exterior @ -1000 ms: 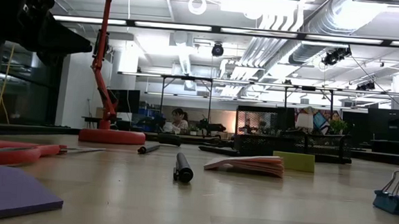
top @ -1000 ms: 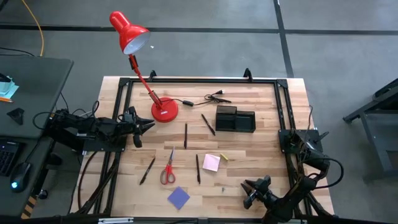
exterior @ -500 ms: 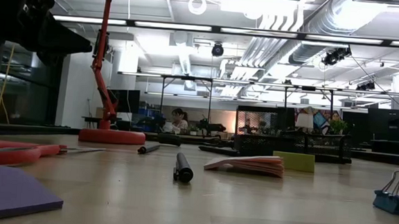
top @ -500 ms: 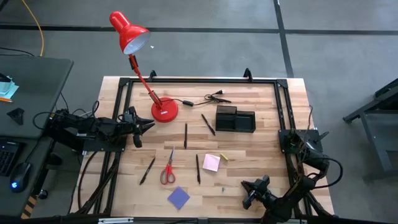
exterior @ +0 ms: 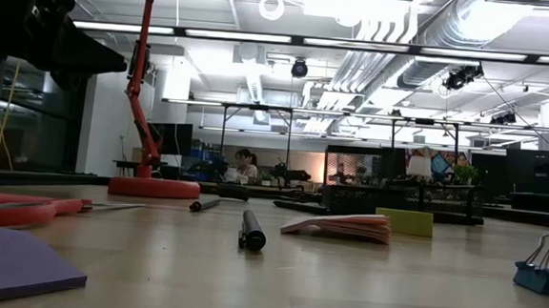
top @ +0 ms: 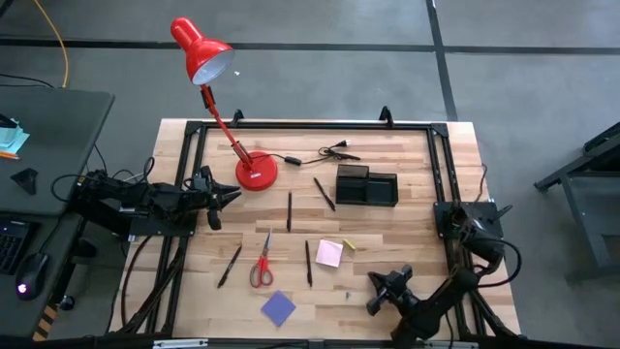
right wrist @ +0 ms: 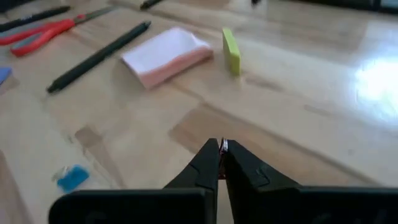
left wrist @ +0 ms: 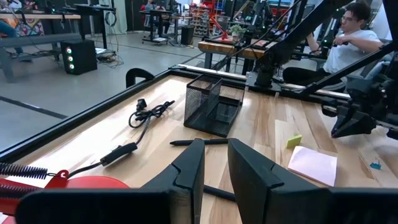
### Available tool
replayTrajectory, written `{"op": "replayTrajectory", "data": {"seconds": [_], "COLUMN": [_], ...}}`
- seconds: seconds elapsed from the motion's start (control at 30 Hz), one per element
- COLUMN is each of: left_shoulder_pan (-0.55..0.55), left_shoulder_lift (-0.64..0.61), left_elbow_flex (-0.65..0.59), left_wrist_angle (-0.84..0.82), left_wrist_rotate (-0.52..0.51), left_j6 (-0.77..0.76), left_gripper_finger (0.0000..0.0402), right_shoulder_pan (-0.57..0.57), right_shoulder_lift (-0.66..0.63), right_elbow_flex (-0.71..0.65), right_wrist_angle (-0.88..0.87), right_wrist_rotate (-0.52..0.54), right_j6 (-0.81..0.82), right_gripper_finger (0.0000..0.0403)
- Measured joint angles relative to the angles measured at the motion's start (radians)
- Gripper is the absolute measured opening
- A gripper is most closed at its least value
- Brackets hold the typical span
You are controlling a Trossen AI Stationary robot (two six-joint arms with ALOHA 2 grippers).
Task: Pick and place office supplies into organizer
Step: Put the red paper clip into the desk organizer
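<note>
My right gripper (top: 373,296), clenched on a small reddish thing, has just swung toward the pink square note pad (top: 329,253) at its 11 o'clock on the desk (top: 407,233), so picking begins; the black mesh organizer (top: 366,185) waits beyond.

Scattered scissors (top: 262,269), pens (top: 308,262), note pads (top: 329,253) flat, near empty black organizer (top: 366,185).

Right hand (top: 373,296) hovers near pink note pad (top: 329,253).

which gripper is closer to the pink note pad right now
The right one. The right gripper, shut, hovers just off the pink note pad toward the table's near edge. The left gripper sits across the table, beside the red lamp's base.
</note>
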Motion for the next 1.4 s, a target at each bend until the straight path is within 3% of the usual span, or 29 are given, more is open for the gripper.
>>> {"op": "replayTrajectory", "data": {"seconds": [0.43, 1.0, 1.4], "left_shoulder_pan": [0.000, 0.000, 0.000], "left_shoulder_lift": [0.000, 0.000, 0.000], "left_elbow_flex": [0.000, 0.000, 0.000], "left_wrist_angle": [0.000, 0.000, 0.000], "left_wrist_rotate": [0.000, 0.000, 0.000], "left_j6": [0.000, 0.000, 0.000], "left_gripper_finger": [0.0061, 0.0062, 0.0061], "right_shoulder_pan": [-0.155, -0.335, -0.564], "right_shoulder_lift": [-0.010, -0.258, -0.308], "right_elbow_flex": [0.000, 0.000, 0.000], "right_wrist_angle": [-0.029, -0.243, -0.098], "right_wrist_rotate": [0.050, 0.050, -0.069], "right_j6": [-0.011, -0.052, -0.382], "right_gripper_finger": [0.0007, 0.0005, 0.0006]}}
